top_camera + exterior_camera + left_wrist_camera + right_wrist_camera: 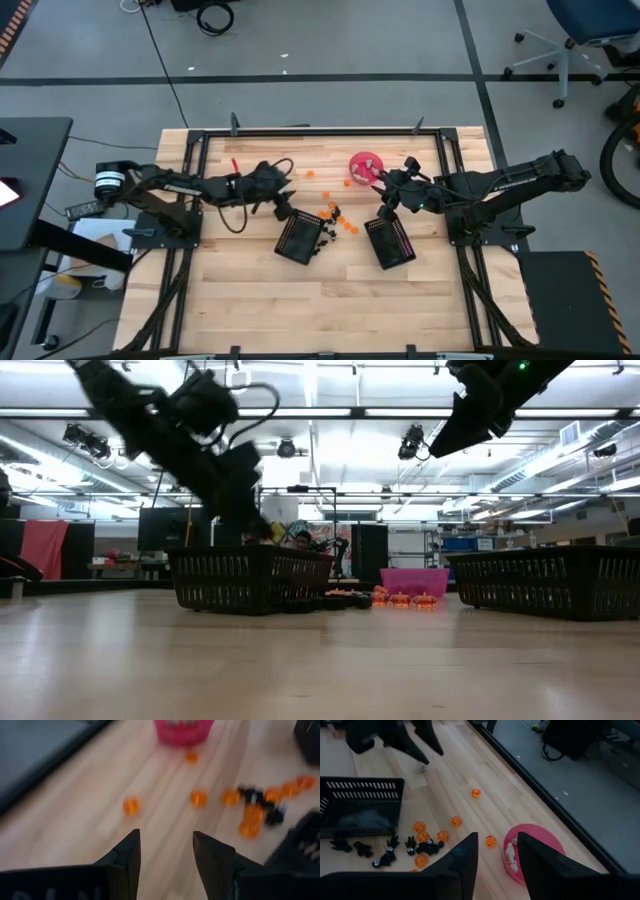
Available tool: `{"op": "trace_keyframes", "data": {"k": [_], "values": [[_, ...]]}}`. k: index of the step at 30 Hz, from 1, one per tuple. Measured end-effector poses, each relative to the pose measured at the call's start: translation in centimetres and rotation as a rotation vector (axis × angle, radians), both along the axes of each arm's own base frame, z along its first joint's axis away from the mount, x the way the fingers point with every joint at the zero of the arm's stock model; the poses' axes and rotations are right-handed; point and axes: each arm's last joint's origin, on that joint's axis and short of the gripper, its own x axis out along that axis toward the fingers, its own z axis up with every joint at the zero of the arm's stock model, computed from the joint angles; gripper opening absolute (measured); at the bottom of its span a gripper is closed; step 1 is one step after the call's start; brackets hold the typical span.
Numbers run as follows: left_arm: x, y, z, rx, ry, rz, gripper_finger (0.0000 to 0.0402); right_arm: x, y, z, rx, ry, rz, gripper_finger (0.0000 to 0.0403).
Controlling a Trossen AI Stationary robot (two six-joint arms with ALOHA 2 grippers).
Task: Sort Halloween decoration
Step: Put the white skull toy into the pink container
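While both arms hover, we note:
Pieces: tiny orange, black and pale Halloween decoration pieces (335,215) lie scattered between the black mesh baskets (298,240).
Handling: light, hard, apt to roll; we'd pinch across a piece's middle.
Claws: left gripper (165,851) and right gripper (497,852) both spread, empty.
Views: only the right wrist shows pale pieces in the pink round bowl (540,840).

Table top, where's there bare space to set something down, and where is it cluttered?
Free: the wide near strip of the table in front of both black baskets, and the far left corner. Crowded: between the left basket, the right basket and the pink bowl, where orange pieces and black pieces lie scattered.
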Motion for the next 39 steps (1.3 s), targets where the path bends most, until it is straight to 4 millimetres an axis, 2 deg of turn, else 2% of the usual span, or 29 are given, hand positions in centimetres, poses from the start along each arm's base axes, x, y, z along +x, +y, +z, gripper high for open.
{"op": "trace_keyframes", "data": {"k": [8,20,28,39], "values": [[-3.2,-0.6,-3.6,-0.100,0.070,0.093,0.0164,0.1,0.0,-0.7,-0.006,-0.003,0.013,0.0141],[-6.5,-1.1,-6.7,-0.121,0.035,0.171,0.0198,0.2,-0.6,-1.0,0.000,-0.004,0.012,0.0141],[-7.0,-1.2,-7.1,-0.125,0.044,0.161,0.0194,0.2,-0.6,-0.9,-0.005,-0.012,0.016,0.0141],[-6.9,-1.2,-7.0,-0.042,0.070,0.092,0.0194,0.3,-0.5,-1.0,0.009,-0.011,0.033,0.0141]]}}
